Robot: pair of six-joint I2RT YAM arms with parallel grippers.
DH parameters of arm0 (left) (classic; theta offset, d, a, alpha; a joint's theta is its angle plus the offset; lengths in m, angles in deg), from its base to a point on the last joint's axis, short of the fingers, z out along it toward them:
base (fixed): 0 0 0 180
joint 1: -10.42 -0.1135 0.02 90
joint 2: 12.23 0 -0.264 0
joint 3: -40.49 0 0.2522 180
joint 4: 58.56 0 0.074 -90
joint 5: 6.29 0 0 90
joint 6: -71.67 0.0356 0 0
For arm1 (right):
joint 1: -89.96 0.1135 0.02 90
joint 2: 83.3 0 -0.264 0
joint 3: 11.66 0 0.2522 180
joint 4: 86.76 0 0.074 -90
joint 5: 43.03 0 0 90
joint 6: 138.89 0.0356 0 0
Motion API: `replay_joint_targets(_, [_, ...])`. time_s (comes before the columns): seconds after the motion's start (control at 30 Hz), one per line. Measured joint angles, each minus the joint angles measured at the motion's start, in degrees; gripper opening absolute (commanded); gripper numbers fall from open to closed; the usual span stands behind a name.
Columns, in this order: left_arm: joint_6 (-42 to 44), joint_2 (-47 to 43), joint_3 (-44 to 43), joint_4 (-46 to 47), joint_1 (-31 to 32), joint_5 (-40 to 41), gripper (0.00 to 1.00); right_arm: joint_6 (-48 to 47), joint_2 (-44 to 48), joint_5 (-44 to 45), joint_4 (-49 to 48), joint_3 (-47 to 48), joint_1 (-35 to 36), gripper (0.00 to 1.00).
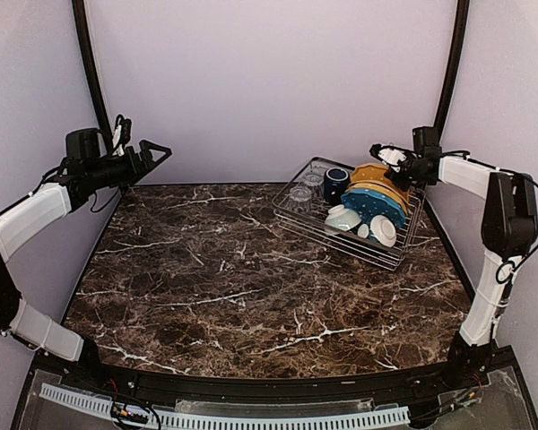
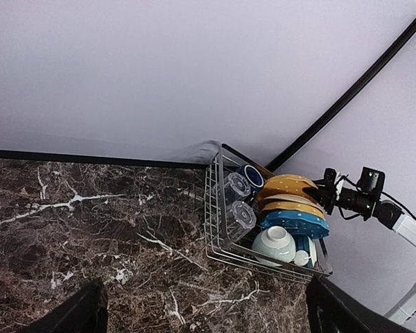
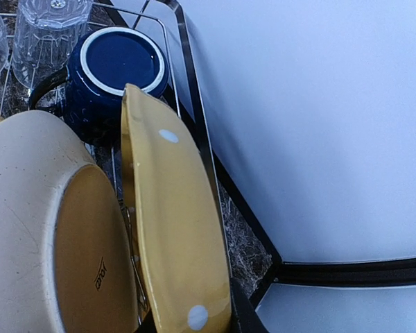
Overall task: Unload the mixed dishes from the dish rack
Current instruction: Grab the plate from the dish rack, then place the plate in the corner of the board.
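Note:
The silver wire dish rack (image 1: 336,240) stands at the back right of the marble table, also in the left wrist view (image 2: 218,236). It holds a navy mug (image 1: 335,182), clear glass tumblers (image 1: 301,193), white bowls (image 1: 343,218), a blue dotted plate (image 1: 373,208) and upright yellow plates. My right gripper (image 1: 381,154) is at the rack's far end, its jaws either side of the rim of the rearmost mustard yellow plate (image 3: 170,222), gripping it. A cream-rimmed plate (image 3: 41,229) stands beside it. My left gripper (image 1: 152,152) hangs open and empty, high at the back left.
Black frame posts rise at both back corners, one (image 1: 448,72) just behind the rack. The pale back wall (image 1: 269,81) stands close behind the rack. The table's black right edge (image 3: 215,180) runs right beside the held plate.

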Motion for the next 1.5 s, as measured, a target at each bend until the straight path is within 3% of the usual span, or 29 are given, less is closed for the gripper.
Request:
replay_joint_targets(0.4, [-0.7,0.0,0.0,0.5,0.0,-0.3,0.99,0.5,8.8,6.6,1.1,-2.0,1.9,0.00])
replay_joint_targets(0.7, [-0.7,0.2,0.0,0.5,0.0,0.1,0.99,5.5,15.1,20.9,-10.1,-4.4,6.0,0.00])
replay_joint_targets(0.87, [-0.7,1.2,0.0,0.3,0.0,0.3,0.99,21.5,16.5,28.1,-9.7,-4.5,8.5,0.00])
replay_joint_targets(1.0, [-0.6,2.4,-0.1,-0.3,0.0,0.5,0.99,39.6,20.6,26.2,-5.7,-5.7,8.9,0.00])
replay_joint_targets(1.27, [-0.6,3.9,-0.2,-2.1,0.0,0.9,0.99,72.9,29.5,5.9,-5.3,-10.5,9.2,0.00])
replay_joint_targets(1.5, [-0.9,3.9,-1.2,-4.1,0.0,5.4,0.99,87.7,24.3,-6.6,-8.3,-14.9,18.3,0.00])
